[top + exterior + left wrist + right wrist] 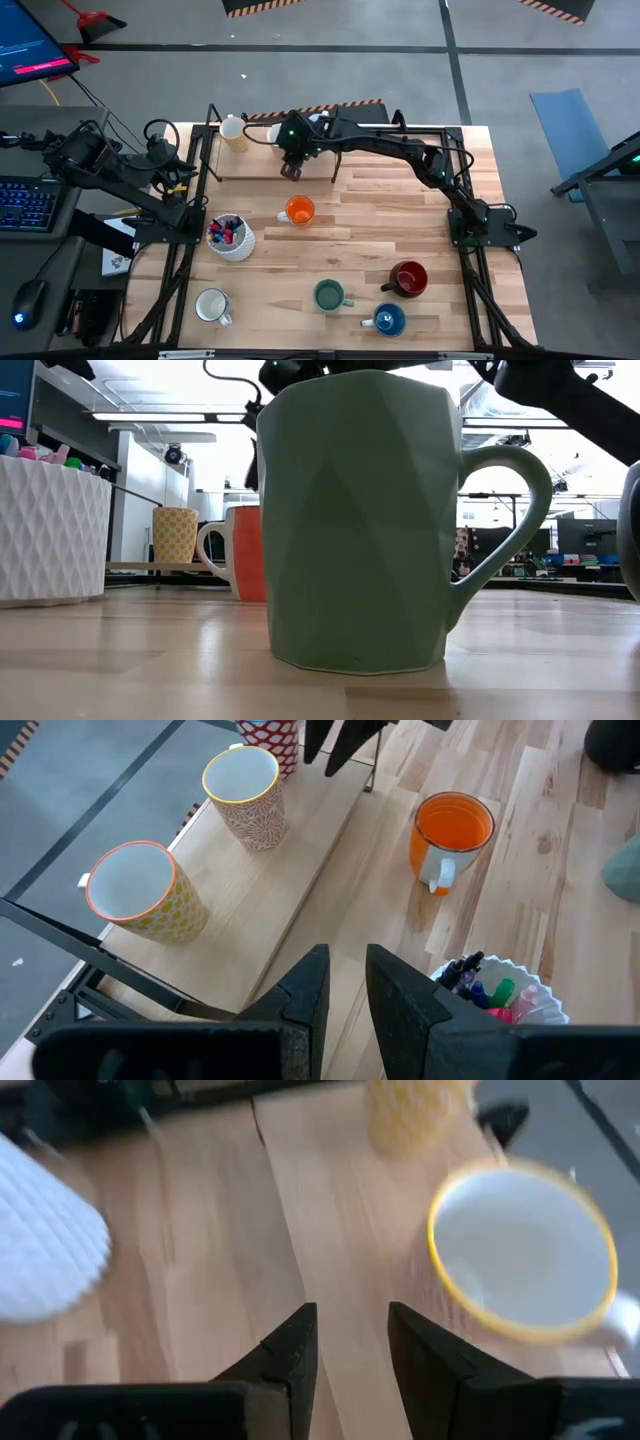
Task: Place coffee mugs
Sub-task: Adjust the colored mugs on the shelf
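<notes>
Holding markers (225,232) — the white pen holder (240,247); orange mug (299,211) empty.

No text, label, brand or number could be read anywhere. The monitor (28,50) beside the tabletop (400,215) showed lines of writing too small to make out, and the mugs carried only patterns, no lettering.

Two dark jointed arms, black cables trailing; right claw (347,1342) fingers wedge-shaped (green light at wrist).
</notes>
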Controlling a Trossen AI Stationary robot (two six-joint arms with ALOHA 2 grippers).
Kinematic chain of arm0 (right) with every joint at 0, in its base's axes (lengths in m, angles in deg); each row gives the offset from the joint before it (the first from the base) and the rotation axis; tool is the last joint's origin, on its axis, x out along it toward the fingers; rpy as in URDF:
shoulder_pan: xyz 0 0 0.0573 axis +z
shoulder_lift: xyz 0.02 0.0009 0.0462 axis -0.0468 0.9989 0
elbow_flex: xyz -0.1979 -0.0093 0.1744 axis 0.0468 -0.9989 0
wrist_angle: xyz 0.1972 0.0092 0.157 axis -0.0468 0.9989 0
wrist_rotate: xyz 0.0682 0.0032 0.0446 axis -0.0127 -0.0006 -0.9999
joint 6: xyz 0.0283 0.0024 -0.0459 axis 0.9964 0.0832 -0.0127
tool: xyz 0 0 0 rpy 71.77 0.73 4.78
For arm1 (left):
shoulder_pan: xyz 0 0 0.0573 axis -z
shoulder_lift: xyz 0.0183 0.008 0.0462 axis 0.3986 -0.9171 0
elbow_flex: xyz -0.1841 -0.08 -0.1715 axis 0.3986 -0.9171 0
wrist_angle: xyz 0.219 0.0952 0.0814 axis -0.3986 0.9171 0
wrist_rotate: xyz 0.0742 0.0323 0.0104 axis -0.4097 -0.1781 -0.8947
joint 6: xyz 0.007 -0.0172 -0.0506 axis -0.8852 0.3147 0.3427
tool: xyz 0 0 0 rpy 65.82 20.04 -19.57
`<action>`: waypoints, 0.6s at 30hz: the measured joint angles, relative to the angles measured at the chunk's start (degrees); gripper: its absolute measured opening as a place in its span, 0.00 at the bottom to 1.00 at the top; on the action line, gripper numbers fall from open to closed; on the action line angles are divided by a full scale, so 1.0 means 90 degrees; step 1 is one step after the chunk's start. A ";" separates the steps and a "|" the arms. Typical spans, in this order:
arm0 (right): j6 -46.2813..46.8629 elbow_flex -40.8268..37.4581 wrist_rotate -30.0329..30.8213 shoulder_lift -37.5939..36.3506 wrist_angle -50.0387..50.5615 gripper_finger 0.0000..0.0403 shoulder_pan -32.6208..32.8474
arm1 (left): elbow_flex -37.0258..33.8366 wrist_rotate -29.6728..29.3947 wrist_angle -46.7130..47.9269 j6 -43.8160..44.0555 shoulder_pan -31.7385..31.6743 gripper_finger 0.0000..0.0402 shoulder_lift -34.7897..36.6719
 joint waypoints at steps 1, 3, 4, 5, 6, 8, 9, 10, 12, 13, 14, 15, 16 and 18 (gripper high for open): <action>0.0000 0.0000 -0.0071 0.0000 -0.0166 0.26 0.0000 | 0.0000 0.0000 0.0000 0.0000 0.0000 0.15 -0.0001; 0.0003 0.0000 -0.0236 0.0000 -0.0469 0.26 -0.0005 | 0.0000 0.0000 0.0000 0.0000 0.0000 0.15 0.0000; 0.0000 0.0000 -0.0294 0.0000 -0.0594 0.26 -0.0007 | 0.0000 0.0000 0.0000 0.0000 0.0001 0.15 -0.0001; 0.0000 0.0001 -0.0316 0.0000 -0.0710 0.26 -0.0006 | 0.0000 0.0000 0.0000 0.0000 0.0002 0.15 -0.0002; 0.0000 0.0033 -0.0319 0.0001 -0.0780 0.26 -0.0004 | 0.0000 0.0000 0.0000 0.0000 0.0002 0.15 -0.0001; 0.0000 0.0184 -0.0336 0.0007 -0.0879 0.26 0.0012 | 0.0000 0.0000 0.0000 0.0000 0.0002 0.15 -0.0001; -0.0002 0.0264 -0.0339 0.0007 -0.0991 0.26 0.0022 | 0.0000 -0.0002 0.0000 0.0000 0.0000 0.15 0.0000; -0.0002 0.0270 -0.0350 -0.0019 -0.1306 0.26 0.0042 | 0.0000 -0.0003 0.0000 0.0000 0.0000 0.15 -0.0002; -0.0001 0.0270 -0.0402 -0.0129 -0.1676 0.26 0.0044 | 0.0000 -0.0017 -0.0002 0.0000 0.0001 0.15 -0.0002; -0.0001 0.0271 -0.0405 -0.0171 -0.1975 0.26 0.0046 | 0.0000 -0.0018 -0.0002 0.0000 0.0002 0.15 0.0000; 0.0007 0.0270 -0.0416 -0.0228 -0.2197 0.26 0.0041 | 0.0000 -0.0027 -0.0002 0.0000 0.0002 0.15 0.0000; 0.0002 0.0273 -0.0428 -0.0276 -0.2212 0.26 0.0025 | 0.0000 -0.0037 -0.0002 0.0000 0.0002 0.15 -0.0002; 0.0000 0.0287 -0.0426 -0.0294 -0.2322 0.26 -0.0008 | 0.0000 -0.0053 -0.0002 0.0000 0.0002 0.15 0.0000; 0.0052 0.0294 -0.0413 -0.0294 -0.2247 0.26 -0.0076 | 0.0000 -0.0130 -0.0006 0.0000 0.0000 0.15 -0.0002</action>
